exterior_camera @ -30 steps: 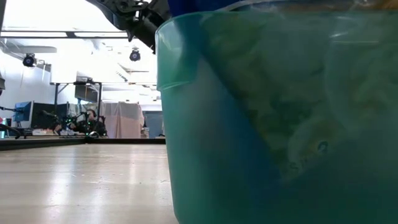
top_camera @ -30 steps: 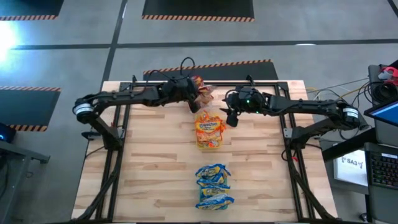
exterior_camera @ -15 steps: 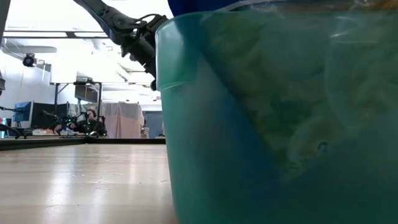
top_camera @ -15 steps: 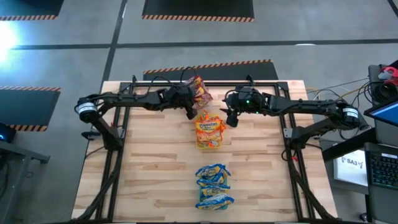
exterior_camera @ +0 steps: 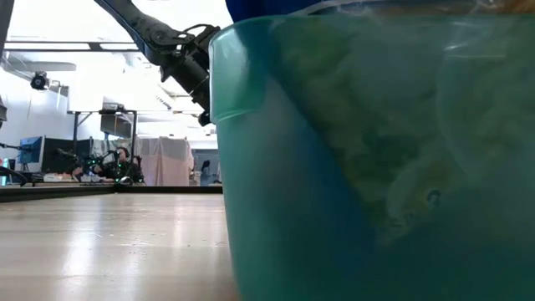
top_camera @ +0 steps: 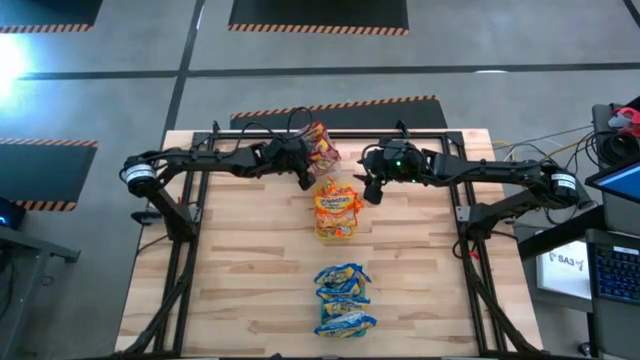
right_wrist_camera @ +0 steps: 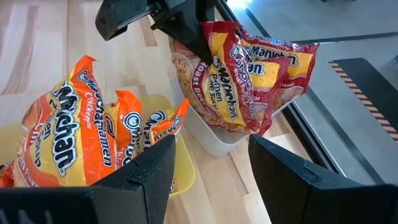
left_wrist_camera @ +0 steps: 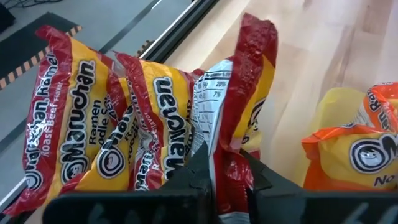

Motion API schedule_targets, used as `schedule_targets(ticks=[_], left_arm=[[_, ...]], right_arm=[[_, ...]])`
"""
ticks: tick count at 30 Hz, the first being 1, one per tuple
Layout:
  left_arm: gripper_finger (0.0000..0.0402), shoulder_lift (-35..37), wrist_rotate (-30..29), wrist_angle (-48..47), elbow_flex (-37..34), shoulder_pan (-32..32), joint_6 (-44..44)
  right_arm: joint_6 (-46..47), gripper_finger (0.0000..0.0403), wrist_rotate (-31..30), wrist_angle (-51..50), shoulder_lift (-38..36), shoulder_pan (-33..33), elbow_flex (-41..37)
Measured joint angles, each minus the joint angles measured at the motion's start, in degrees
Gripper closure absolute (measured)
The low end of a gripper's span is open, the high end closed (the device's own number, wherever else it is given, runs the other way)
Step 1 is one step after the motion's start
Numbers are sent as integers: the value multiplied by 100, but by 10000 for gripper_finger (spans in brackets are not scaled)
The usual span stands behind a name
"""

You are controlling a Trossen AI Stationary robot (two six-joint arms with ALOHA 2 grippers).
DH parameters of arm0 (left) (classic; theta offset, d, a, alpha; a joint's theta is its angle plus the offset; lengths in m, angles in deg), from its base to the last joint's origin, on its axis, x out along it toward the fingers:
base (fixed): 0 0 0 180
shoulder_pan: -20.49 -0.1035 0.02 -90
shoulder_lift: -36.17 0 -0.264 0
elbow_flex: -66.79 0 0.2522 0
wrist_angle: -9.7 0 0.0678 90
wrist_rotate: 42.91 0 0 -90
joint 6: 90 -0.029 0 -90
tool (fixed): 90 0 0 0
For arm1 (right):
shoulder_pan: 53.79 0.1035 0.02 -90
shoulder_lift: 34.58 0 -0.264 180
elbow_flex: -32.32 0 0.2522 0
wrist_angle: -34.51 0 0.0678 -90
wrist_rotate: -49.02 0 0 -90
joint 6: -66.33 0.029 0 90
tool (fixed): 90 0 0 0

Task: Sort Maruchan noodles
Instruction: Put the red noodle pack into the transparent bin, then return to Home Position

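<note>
On the wooden table point(top_camera: 240, 260), the left gripper point(top_camera: 303, 166) sits near the middle of the far edge with its jaws pinched shut on the edge of a red packet point(left_wrist_camera: 233, 112) of Maruchan roast beef noodles. That packet stands with the other red packets point(right_wrist_camera: 249, 74) in a clear tray point(right_wrist_camera: 208, 140) at the far edge. The right gripper point(top_camera: 371, 187) hovers just beside it, toward the right side, with its jaws parted and holding nothing; its two dark fingers point(right_wrist_camera: 146, 177) frame the red pile. Just nearer than the red pile, the orange packets point(top_camera: 337, 207) of chicken noodles stand upright in a yellow tray point(right_wrist_camera: 180, 180) at the table's middle. The blue packets point(top_camera: 344, 297) are stacked near the middle of the near edge, well apart from both grippers. In the low view, a green tray point(exterior_camera: 351, 192) with a blue packet above it fills most of the frame, and the left arm point(exterior_camera: 167, 46) reaches in from above.
</note>
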Motion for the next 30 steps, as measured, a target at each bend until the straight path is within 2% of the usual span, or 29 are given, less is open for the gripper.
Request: schedule_targets(ticks=[8, 15, 20, 24, 30], left_arm=[[312, -7, -351, -24, 0, -9, -90], [252, -7, -314, -5, 2, -9, -207], [234, 87, -465, 384, 2, -9, -211], [228, 447, -90, 740, 20, -9, -321], [228, 1311, -17, 66, -15, 1, -382]], right_arm=[[-2, 209, 0, -4, 0, 0, 0], [-13, 209, -1, -6, 2, 0, 0], [-11, 209, -2, -18, 2, 0, 0], [-9, 209, -4, -166, 2, 0, 0], [-95, 209, 37, -319, 4, 0, -11]])
